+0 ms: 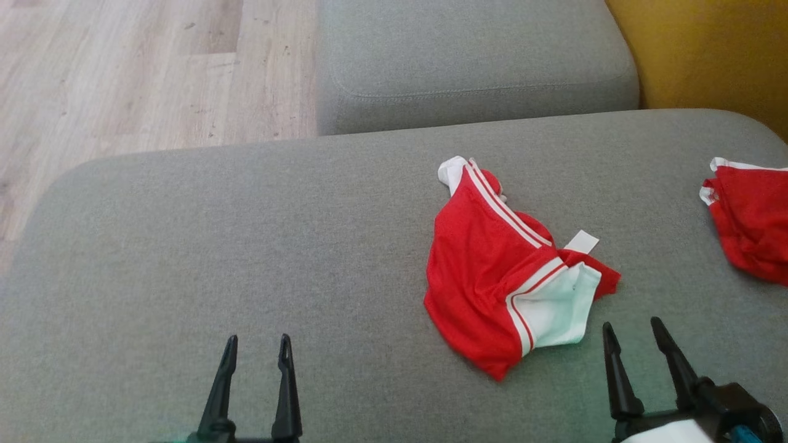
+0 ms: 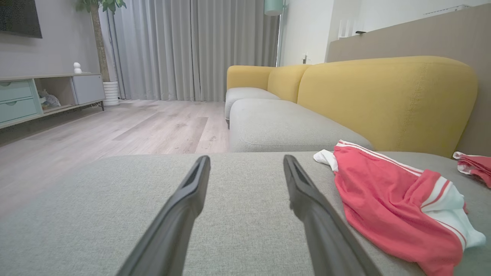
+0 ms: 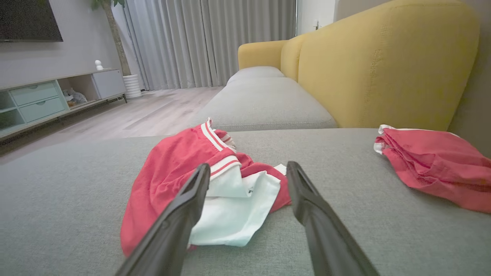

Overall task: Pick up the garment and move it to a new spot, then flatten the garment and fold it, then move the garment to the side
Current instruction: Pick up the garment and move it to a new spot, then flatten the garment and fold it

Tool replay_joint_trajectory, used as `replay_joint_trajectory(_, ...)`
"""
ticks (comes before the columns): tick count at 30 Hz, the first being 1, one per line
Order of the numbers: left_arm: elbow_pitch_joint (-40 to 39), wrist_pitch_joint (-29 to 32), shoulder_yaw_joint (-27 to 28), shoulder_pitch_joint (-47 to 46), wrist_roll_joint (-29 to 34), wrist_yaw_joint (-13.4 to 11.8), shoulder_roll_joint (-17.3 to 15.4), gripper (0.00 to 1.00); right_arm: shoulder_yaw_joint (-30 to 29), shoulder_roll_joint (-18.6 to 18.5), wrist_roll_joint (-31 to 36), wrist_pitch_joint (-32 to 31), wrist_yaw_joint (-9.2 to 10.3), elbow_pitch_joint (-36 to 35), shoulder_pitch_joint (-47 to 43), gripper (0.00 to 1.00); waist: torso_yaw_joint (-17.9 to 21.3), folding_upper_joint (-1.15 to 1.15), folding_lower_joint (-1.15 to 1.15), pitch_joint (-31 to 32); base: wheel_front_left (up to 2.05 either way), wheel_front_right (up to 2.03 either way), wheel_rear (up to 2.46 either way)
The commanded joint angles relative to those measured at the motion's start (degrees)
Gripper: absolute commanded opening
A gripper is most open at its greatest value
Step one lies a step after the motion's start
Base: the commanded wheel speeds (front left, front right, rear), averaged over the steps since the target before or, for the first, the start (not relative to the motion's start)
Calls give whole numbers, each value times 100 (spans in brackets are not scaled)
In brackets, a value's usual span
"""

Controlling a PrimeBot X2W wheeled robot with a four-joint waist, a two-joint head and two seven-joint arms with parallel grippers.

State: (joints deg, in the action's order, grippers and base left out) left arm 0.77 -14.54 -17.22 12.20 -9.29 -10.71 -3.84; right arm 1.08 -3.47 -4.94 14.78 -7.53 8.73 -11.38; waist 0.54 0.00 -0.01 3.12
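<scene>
Crumpled toward the right edge of the grey fabric sofa seat (image 1: 246, 246): red-and-white mesh garment (image 1: 486, 271), white tag (image 1: 581, 241) unreadable; second red cloth (image 1: 751, 227) cut off there; left gripper (image 1: 258, 338), right gripper (image 1: 632, 323) spread apart, empty.

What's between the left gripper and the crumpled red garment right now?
Nothing: in the head view, the stretch from the left gripper to the garment is bare grey cushion.

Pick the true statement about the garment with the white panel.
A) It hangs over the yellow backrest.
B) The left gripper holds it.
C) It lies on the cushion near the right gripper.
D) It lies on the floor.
C: the garment lies loose on the cushion, just ahead of the open right gripper.
</scene>
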Motion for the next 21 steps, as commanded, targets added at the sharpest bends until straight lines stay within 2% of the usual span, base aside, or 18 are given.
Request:
replay_joint_trajectory(1, -219, -45, 219, -197, 103, 46, 72, 100, 156, -45, 58, 22, 4, -227, 126, 100, -14, 0, 1, -4, 0, 0, 0)
replay_joint_trajectory(7, -220, -45, 278, -172, 168, 139, 92, 100, 211, -40, 72, 22, 4, -239, 90, 100, -12, 0, 1, -34, 0, 0, 0)
replay_joint_trajectory(21, -171, -46, 186, -183, 45, 77, 95, 100, 267, -53, 40, 22, 4, -251, 97, 100, -4, 0, 1, -49, 0, 0, 0)
